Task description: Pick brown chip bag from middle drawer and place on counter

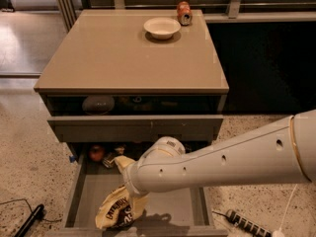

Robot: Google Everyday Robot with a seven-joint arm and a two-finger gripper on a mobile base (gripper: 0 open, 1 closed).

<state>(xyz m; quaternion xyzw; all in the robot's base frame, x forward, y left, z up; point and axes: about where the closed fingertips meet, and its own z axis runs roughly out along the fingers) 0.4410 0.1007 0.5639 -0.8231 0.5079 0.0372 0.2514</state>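
Fingers (138, 200) around brown chip bag (114, 213), middle drawer (171, 209)

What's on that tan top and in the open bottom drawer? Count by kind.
Bowl: 1, white bowl on the counter.
Can: 1, orange can beside it.
Chip bag: 1, brown chip bag in the middle drawer, the gripper down at it.
Round red item: 1, at the drawer's back.
Small can-like item: 1, beside the red one.
Total: 5 clearly visible.

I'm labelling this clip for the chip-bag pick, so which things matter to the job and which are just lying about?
Job: brown chip bag; middle drawer; counter; end effector, down in the drawer by the bag.
Lying about: white bowl and orange can on the counter; red round item and small can-like item at the drawer's back.
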